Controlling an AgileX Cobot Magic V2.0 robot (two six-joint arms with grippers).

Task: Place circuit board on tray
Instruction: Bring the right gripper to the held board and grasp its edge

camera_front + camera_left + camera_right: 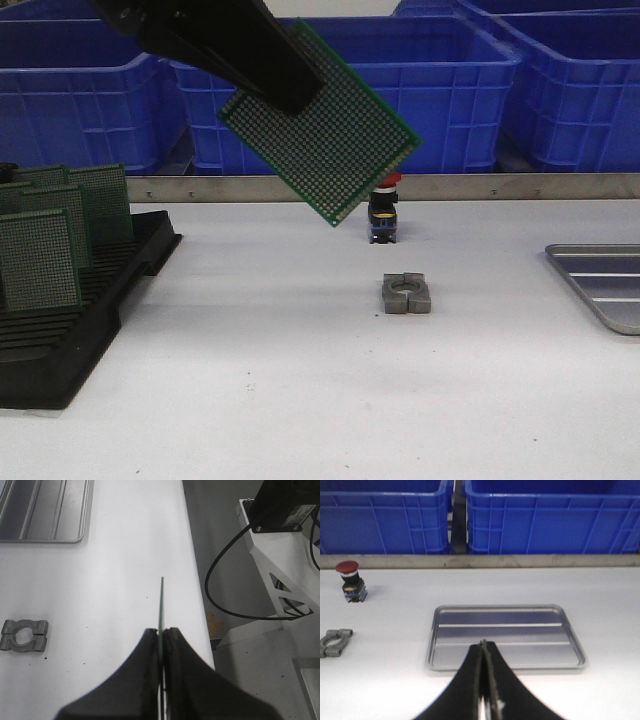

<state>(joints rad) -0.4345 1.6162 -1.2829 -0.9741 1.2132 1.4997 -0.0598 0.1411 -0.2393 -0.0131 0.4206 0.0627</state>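
Note:
My left gripper [295, 95] is shut on a green perforated circuit board [325, 135] and holds it tilted, high above the middle of the table. In the left wrist view the board [161, 605] shows edge-on between the closed fingers [150, 650]. The grey metal tray [600, 282] lies at the table's right edge, empty; it also shows in the left wrist view [45, 535] and in the right wrist view [505, 635]. My right gripper [483, 644] is shut and empty, just short of the tray's near rim; it is out of the front view.
A black slotted rack [60, 330] with several green boards [40, 255] stands at the left. A grey metal clamp [406, 294] lies mid-table, a red-capped push button [384, 210] behind it. Big blue crates [440, 90] line the back.

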